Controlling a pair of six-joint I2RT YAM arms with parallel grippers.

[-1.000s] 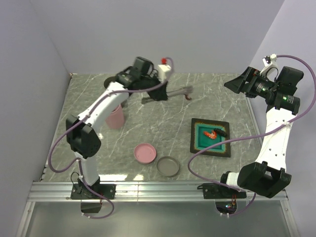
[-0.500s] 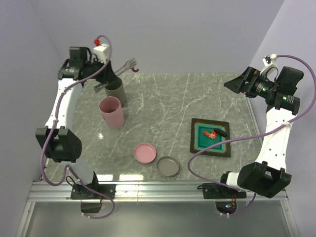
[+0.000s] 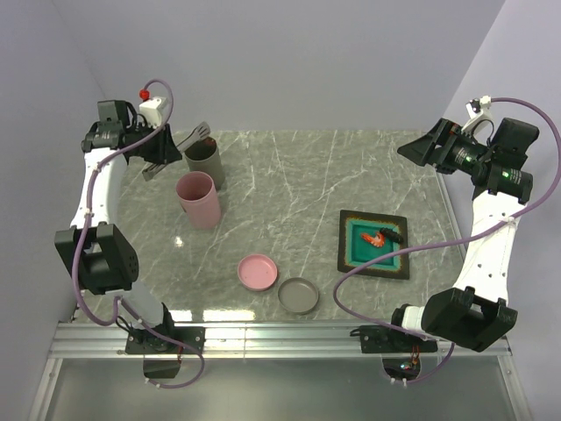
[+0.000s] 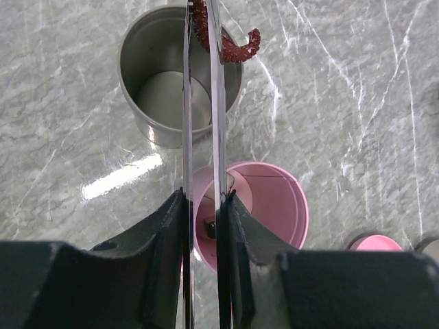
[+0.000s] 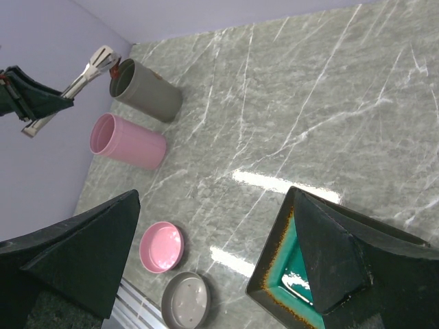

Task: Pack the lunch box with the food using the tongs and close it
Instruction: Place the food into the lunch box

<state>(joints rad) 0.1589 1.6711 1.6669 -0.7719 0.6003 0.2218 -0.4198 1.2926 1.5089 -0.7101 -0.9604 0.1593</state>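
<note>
My left gripper (image 4: 204, 202) is shut on the tongs (image 4: 218, 103), high at the back left (image 3: 145, 149). The tongs' tips pinch a curled red piece of food (image 4: 234, 45) just over the rim of the open grey lunch box container (image 4: 180, 75). Beside it the pink container (image 4: 264, 205) holds a white block with a dark centre (image 4: 212, 227). An orange shrimp-like piece (image 3: 376, 237) and a dark piece lie on the teal plate (image 3: 351, 254). My right gripper (image 5: 212, 253) hangs open and empty above that plate, high at the right (image 3: 434, 149).
A pink lid (image 3: 259, 271) and a grey lid (image 3: 299, 296) lie side by side near the front of the marble table. The two containers (image 3: 206, 165) (image 3: 197, 199) stand at the back left. Walls close in behind and on both sides.
My left arm has swung from the back middle of the table to the far left, carrying the tongs and the red piece over the grey container. The right arm has not moved.
</note>
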